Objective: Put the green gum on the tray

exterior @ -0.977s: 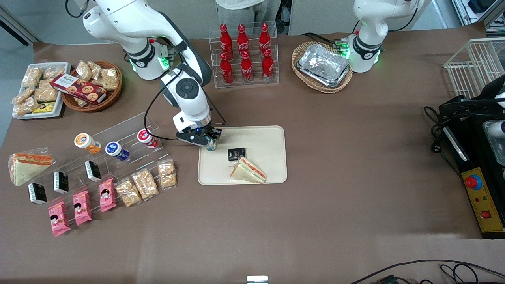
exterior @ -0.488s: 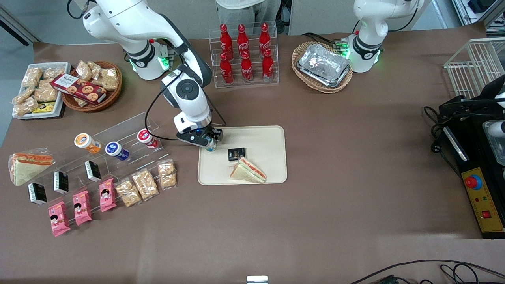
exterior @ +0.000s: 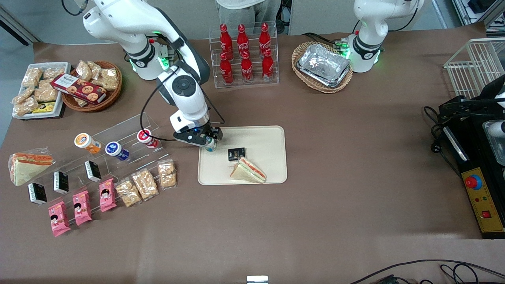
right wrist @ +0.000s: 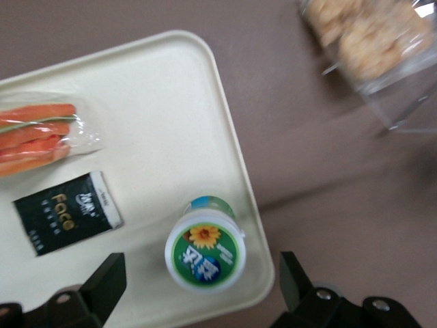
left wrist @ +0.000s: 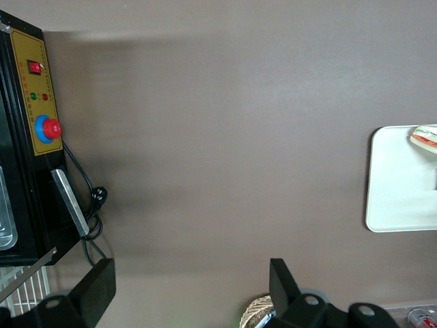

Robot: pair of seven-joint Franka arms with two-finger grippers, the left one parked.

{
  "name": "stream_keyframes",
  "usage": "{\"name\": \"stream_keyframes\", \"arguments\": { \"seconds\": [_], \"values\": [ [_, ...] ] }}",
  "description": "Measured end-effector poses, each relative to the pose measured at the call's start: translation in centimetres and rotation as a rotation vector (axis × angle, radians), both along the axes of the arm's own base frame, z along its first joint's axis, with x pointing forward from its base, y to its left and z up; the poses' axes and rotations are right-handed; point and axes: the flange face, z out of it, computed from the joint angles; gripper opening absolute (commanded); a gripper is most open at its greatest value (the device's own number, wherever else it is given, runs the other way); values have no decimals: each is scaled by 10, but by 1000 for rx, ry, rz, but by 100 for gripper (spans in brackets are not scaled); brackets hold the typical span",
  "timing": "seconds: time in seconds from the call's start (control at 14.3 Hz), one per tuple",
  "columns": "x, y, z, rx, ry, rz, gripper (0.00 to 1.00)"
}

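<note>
The green gum [right wrist: 205,251] stands upright on the cream tray [right wrist: 157,123], close to the tray's rim on the working arm's side. Its green cap with a flower mark faces my wrist camera. My gripper [right wrist: 201,287] is open just above it, one finger on each side, touching nothing. In the front view the gripper [exterior: 208,141] hangs over the tray [exterior: 268,138] at its corner toward the working arm, and only a bit of the gum [exterior: 210,148] peeks out under it.
A black packet [exterior: 236,153] and a wrapped sandwich [exterior: 248,170] lie on the tray. An acrylic rack [exterior: 118,138] with orange-, blue- and red-capped bottles and snack packs [exterior: 146,183] lies toward the working arm's end. A cola bottle rack [exterior: 244,55] stands farther back.
The arm and gripper have risen slightly. The gum stays standing on the tray.
</note>
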Motion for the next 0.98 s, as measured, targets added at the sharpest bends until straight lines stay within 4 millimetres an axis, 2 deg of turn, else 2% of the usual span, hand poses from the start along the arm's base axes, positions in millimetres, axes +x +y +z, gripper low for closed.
{"name": "stream_keyframes", "arguments": {
  "seconds": [0.14,0.42,0.49,0.56,0.63,0.77,0.84,0.98],
  "values": [
    [10,1,59,-36,30,24,100],
    [27,6,225,-20,71,84,100],
    [32,1,259,-8,66,87,100],
    [35,-5,285,0,60,85,100],
    [39,-13,301,2,56,91,100],
    [51,-37,318,6,48,135,100],
    [60,-58,322,7,45,153,100],
    [82,-115,329,6,40,191,100]
  ]
}}
